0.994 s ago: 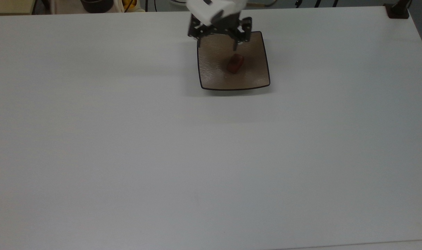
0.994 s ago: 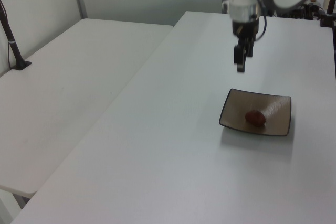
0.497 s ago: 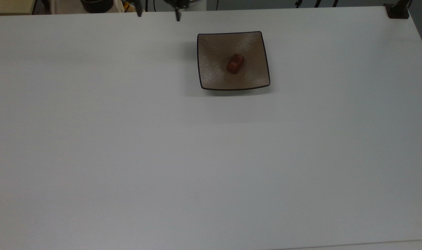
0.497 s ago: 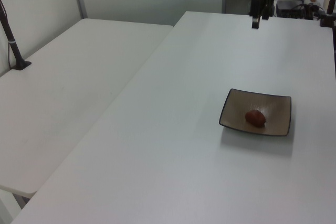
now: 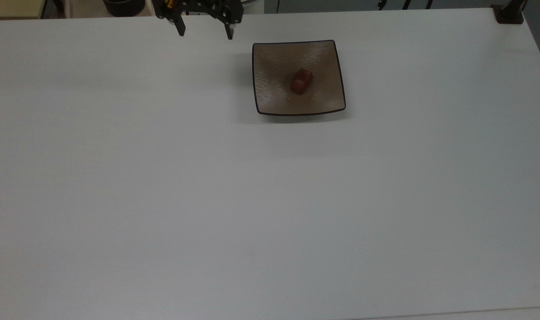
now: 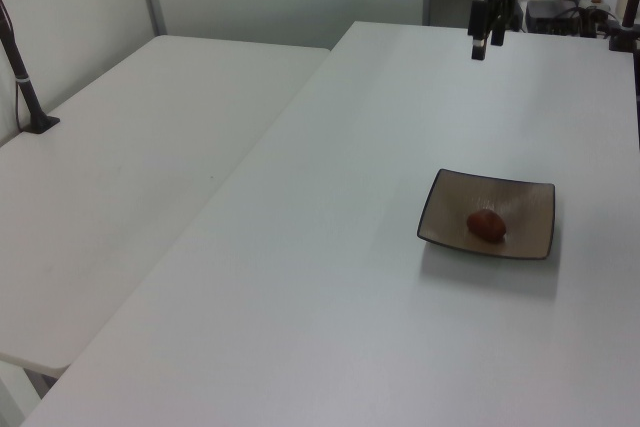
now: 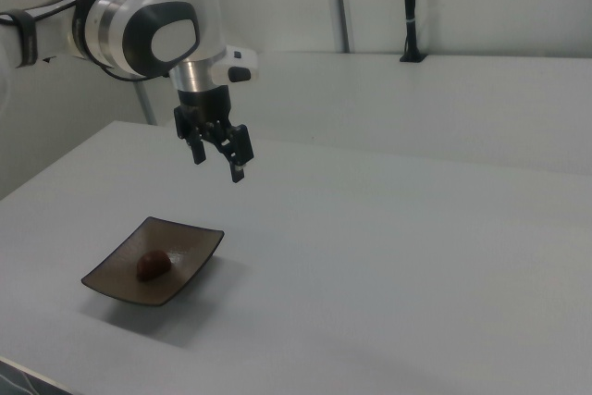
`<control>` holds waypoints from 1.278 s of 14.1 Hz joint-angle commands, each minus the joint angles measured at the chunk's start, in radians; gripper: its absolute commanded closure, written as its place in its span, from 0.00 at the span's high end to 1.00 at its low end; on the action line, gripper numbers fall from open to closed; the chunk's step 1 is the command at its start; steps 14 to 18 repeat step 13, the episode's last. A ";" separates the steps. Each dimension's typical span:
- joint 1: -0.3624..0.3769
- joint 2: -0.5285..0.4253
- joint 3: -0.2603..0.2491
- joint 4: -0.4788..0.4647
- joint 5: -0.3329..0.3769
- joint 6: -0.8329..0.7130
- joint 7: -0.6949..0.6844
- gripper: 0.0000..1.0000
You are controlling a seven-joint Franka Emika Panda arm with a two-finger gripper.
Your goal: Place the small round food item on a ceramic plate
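Small round food item (image 5: 301, 81) rests on ceramic plate (image 5: 274, 62)

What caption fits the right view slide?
Food item rests on the plate; open gripper hangs above the table.

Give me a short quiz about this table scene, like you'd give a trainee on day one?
1. True or false: the red-brown lump of food lies on the square brown plate.
2. What is the tool holding? A) the food B) the plate C) nothing
3. In the top view, the tool is toward the plate's ____ (left or right).

Key:
1. True; it rests near the plate's middle.
2. C; its fingers are spread apart, up above the white table, with nothing between them.
3. Left, near the table's far edge.
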 commanded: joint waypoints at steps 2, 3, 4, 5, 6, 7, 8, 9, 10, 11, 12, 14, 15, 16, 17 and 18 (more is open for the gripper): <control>-0.004 0.008 0.065 0.010 -0.034 0.009 0.021 1.00; 0.003 0.007 0.065 0.004 -0.034 0.011 0.022 1.00; 0.011 0.008 0.065 0.003 -0.034 0.012 0.024 1.00; 0.009 0.016 0.065 0.003 -0.036 0.026 0.024 1.00; 0.009 0.025 0.065 0.000 -0.037 0.052 0.022 1.00; 0.011 0.028 0.065 -0.006 -0.037 0.066 0.024 1.00; 0.011 0.027 0.065 -0.005 -0.037 0.064 0.024 1.00; 0.012 0.028 0.065 -0.005 -0.047 0.066 0.024 1.00; 0.013 0.028 0.065 -0.005 -0.065 0.066 0.024 1.00; 0.022 0.028 0.065 -0.008 -0.092 0.064 0.024 1.00; 0.023 0.028 0.065 -0.008 -0.099 0.063 0.024 1.00; 0.023 0.028 0.065 -0.010 -0.100 0.061 0.024 1.00; 0.023 0.028 0.065 -0.010 -0.100 0.061 0.024 1.00; 0.023 0.028 0.065 -0.010 -0.100 0.061 0.024 1.00; 0.023 0.028 0.065 -0.010 -0.100 0.061 0.024 1.00; 0.023 0.028 0.065 -0.010 -0.100 0.061 0.024 1.00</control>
